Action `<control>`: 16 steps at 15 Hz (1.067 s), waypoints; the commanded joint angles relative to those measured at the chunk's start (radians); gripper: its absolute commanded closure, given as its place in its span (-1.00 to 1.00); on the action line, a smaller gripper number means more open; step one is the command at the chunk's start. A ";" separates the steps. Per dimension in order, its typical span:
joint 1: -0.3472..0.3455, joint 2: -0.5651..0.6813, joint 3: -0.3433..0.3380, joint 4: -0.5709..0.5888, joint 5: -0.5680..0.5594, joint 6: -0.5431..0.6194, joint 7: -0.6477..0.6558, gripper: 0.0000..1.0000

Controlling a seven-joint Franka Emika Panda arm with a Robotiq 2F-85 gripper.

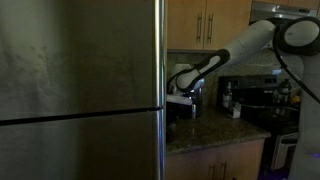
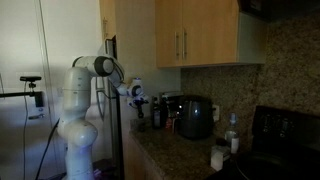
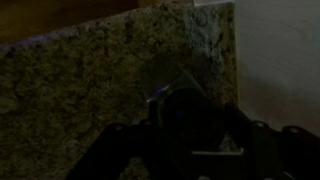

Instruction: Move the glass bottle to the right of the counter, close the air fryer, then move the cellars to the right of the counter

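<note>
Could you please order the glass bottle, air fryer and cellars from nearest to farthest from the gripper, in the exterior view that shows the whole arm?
1. glass bottle, close by the gripper.
2. air fryer, farther along, by the wall.
3. cellars, closest to the camera.

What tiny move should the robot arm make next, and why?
Probably close the tool around the glass bottle. In an exterior view the tool hangs at the bottle's top at the counter's end, near the air fryer. The dark wrist view shows no clear grip.
</note>
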 commanded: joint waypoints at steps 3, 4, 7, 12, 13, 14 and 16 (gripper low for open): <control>0.010 -0.001 -0.013 -0.009 -0.023 0.026 0.010 0.48; 0.009 -0.007 -0.018 -0.010 -0.035 0.019 0.023 0.48; -0.008 -0.065 -0.046 -0.033 -0.072 -0.020 0.072 0.48; -0.105 -0.211 -0.128 -0.124 0.003 -0.132 0.071 0.48; -0.132 -0.234 -0.149 -0.143 0.022 -0.160 0.067 0.48; -0.161 -0.257 -0.171 -0.165 0.024 -0.174 0.087 0.48; -0.220 -0.307 -0.223 -0.220 0.081 -0.159 0.057 0.48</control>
